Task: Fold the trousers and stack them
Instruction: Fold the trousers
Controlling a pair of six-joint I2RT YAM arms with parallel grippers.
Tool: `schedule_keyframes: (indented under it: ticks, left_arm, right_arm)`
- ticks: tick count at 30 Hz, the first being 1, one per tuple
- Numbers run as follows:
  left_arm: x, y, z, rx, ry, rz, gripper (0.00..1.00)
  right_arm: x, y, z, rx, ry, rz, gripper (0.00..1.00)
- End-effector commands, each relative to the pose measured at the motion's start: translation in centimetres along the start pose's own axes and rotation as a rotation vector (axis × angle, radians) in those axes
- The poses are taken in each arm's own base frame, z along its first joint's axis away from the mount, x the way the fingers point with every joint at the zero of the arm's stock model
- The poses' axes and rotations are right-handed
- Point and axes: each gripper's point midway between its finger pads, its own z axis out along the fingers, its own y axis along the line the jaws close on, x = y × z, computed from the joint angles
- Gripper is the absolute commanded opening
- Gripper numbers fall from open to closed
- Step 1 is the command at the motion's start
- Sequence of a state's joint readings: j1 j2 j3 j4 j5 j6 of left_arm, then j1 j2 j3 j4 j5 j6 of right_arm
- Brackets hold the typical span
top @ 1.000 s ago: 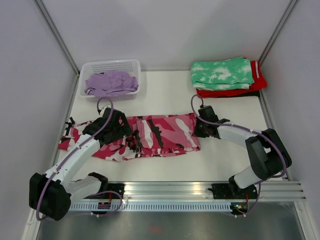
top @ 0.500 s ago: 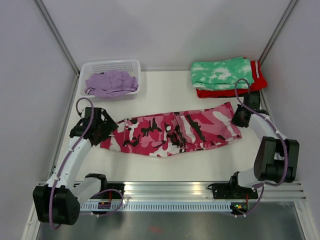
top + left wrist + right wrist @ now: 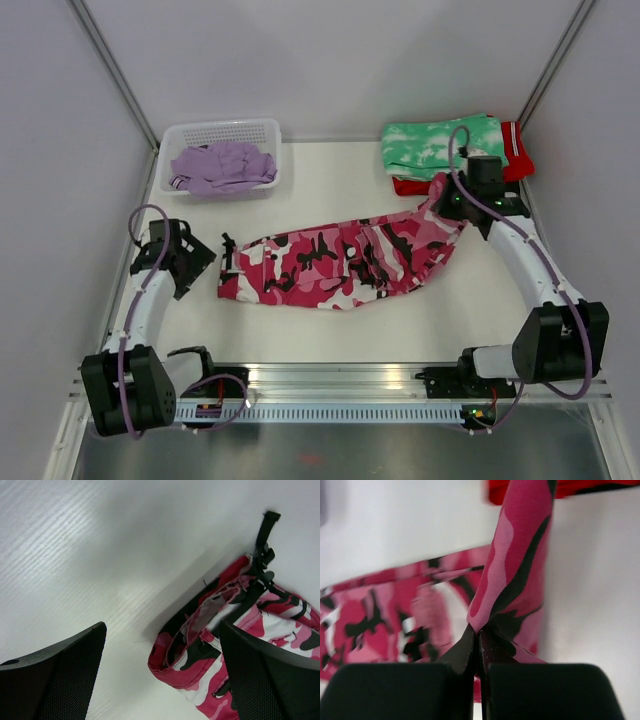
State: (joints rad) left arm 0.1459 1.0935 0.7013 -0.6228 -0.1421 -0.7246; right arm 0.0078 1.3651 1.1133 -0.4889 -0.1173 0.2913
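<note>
Right gripper [image 3: 479, 641]: jaws closed tight on a fold of the camo trousers [image 3: 340, 262]. The pinched end is held raised off the table [image 3: 330, 185], near the back right corner, just in front of the folded stack.

Left gripper [image 3: 162, 626]: jaws spread wide, nothing held. It is placed low near the left edge of the table, just beside the trousers' other end but apart from it.

Camo trousers: pink, white and black. They are laid lengthwise across the middle of the table, the left end flat and the right end drawn up into the right gripper. A black strap [image 3: 265, 530] is seen at the left end, trailing onto the table.

Lilac trousers [image 3: 220, 165]: bunched in a white basket [image 3: 225, 128] at the back left corner.

Tie-dye garment [image 3: 440, 145]: green and white, folded, set on top of a red garment [image 3: 515, 160], also folded, at the back right corner.
</note>
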Motion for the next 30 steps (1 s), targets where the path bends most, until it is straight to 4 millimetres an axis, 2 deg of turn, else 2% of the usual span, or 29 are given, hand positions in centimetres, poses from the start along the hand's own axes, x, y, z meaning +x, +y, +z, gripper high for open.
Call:
schedule_keyframes:
  ticks: [1,2,3,4,6,7,9,10,11,12,13,14,15,16,19,22,25,26,30]
  left_arm:
    - [-1.7,-0.5,0.3,0.054,-0.019,-0.076,0.98]
    - [-2.1,-0.5,0.2,0.06,-0.025,-0.092,0.98]
    - [-2.7,-0.1,0.1,0.052,-0.035,-0.125,0.98]
    - [-3.1,0.1,-0.2,0.056,-0.043,-0.138,0.98]
    - [-3.5,1.0,-0.4,0.032,-0.054,-0.179,0.99]
    - [-3.6,1.4,-0.4,0.026,-0.06,-0.188,0.99]
    - [-3.8,2.7,-0.5,-0.002,-0.068,-0.222,0.99]
    - [-3.6,3.0,-0.5,0.001,-0.062,-0.234,1.0]
    - [-3.6,3.3,-0.4,0.005,-0.059,-0.243,1.0]
    - [-3.9,4.0,-0.3,-0.002,-0.064,-0.263,1.0]
    - [-3.6,4.4,-0.2,-0.005,-0.055,-0.271,1.0]
    - [-3.6,4.5,-0.1,0.008,-0.046,-0.276,1.0]
    - [-3.5,4.6,-0.1,0.014,-0.039,-0.279,1.0]
    - [-3.4,4.7,-0.1,0.014,-0.036,-0.279,1.0]
    - [-3.7,5.1,-0.3,0.019,-0.041,-0.291,1.0]
    - [-4.1,5.4,-0.4,0.035,-0.049,-0.302,1.0]
    - [-4.2,5.5,-0.6,0.048,-0.049,-0.3,1.0]
    - [-4.4,5.6,-0.7,0.047,-0.054,-0.3,1.0]
    - [-4.1,5.7,-0.7,0.059,-0.047,-0.292,0.99]
  right_arm:
    - [-0.1,8.5,-2.3,-0.196,-0.021,-0.083,0.0]
    - [0.6,11.3,-2.7,-0.248,-0.021,-0.112,0.0]
    - [0.9,12.7,-2.9,-0.269,-0.02,-0.115,0.0]
    - [1.1,15.8,-3.7,-0.336,-0.03,-0.125,0.0]
    - [1.6,18.8,-3.9,-0.382,-0.022,-0.131,0.0]
    - [1.8,22.1,-5.4,-0.452,-0.032,-0.154,0.0]
    - [2.8,25.0,-5.1,-0.474,-0.019,-0.189,0.0]
    - [3.4,28.0,-6.6,-0.539,-0.024,-0.217,0.0]
    - [4.5,29.4,-6.1,-0.551,0.003,-0.231,0.0]
    - [5.1,30.5,-6.1,-0.565,0.011,-0.238,0.0]
    - [5.7,32.6,-7.0,-0.606,0.01,-0.242,0.0]
    - [7.0,33.6,-6.1,-0.601,0.043,-0.222,0.0]
    - [7.7,35.1,-6.6,-0.619,0.039,-0.214,0.0]
    - [9.1,36.0,-5.8,-0.62,0.067,-0.215,0.0]
    - [11.7,39.1,-6.2,-0.682,0.106,-0.18,0.0]
    - [15.0,41.2,-4.7,-0.704,0.137,-0.164,0.0]
    - [16.4,42.5,-3.7,-0.698,0.133,-0.153,0.0]
    - [17.3,42.5,-2.3,-0.671,0.137,-0.155,0.0]
    - [18.9,43.9,-0.4,-0.645,0.144,-0.119,0.0]
